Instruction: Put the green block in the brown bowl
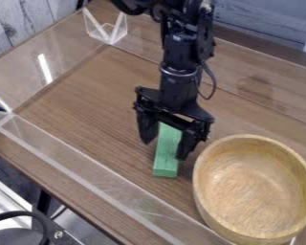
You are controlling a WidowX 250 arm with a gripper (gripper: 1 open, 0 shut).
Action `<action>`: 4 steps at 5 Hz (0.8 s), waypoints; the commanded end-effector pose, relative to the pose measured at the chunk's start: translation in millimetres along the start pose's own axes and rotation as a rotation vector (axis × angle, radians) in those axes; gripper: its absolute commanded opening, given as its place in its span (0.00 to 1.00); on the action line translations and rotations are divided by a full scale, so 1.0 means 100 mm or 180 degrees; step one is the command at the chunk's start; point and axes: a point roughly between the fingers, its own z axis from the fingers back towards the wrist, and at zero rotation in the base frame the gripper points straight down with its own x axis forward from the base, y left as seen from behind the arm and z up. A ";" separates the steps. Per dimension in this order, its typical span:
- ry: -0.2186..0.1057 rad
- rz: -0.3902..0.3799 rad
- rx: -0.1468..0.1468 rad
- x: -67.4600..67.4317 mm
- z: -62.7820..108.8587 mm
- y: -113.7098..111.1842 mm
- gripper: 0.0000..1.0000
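The green block [168, 154] lies flat on the wooden tabletop, its long side running toward the camera. My gripper [166, 140] points nearly straight down over the block's far end and stands open, one black finger on each side of the block. I cannot tell whether the fingertips touch it. The brown bowl [254, 186], large, round and empty, sits just right of the block at the front right.
A clear acrylic wall [66, 161] runs along the table's [92, 96] front and left edge. A small clear stand [107, 27] sits at the back left. The arm [184, 48] rises behind the gripper toward the top of the view.
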 end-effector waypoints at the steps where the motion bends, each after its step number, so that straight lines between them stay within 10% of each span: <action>1: -0.0074 -0.0005 0.0010 0.05 0.01 0.00 1.00; 4: 0.0013 0.0044 0.0030 0.09 -0.16 0.03 1.00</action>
